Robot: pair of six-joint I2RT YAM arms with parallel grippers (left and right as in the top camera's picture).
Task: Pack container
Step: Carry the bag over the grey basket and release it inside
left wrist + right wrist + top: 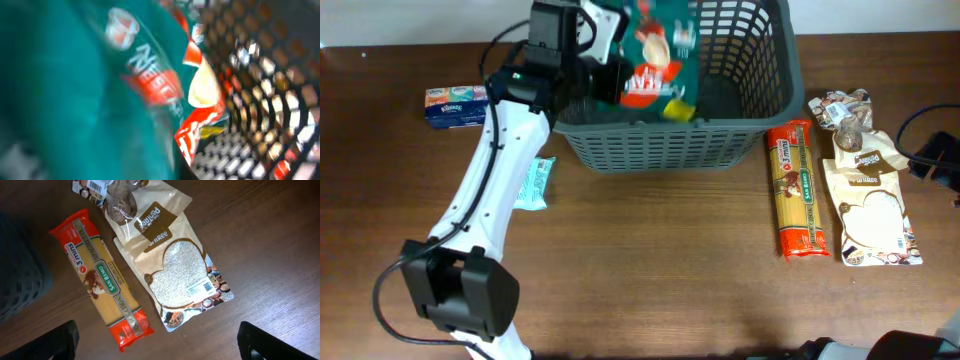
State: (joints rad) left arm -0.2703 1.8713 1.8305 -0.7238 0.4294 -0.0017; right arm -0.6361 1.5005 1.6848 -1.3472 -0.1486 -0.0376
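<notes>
matt plastic container (720,140), glossy green packet (655,55), wood table (650,260)

L wrist: teal-green glossy packet (75,100) blurred | ovhd: dark grey slotted plastic basket (660,145), far rim cut by top edge

Even light, heavy left-wrist blur

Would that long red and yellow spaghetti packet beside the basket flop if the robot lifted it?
Probably not much: the long red and yellow spaghetti packet looks packed end to end with straight dry strands, so it should stay fairly stiff. Its glossy plastic wrap may be slippery. Lying flat on the brown wooden table, it seems unlikely to roll.
</notes>
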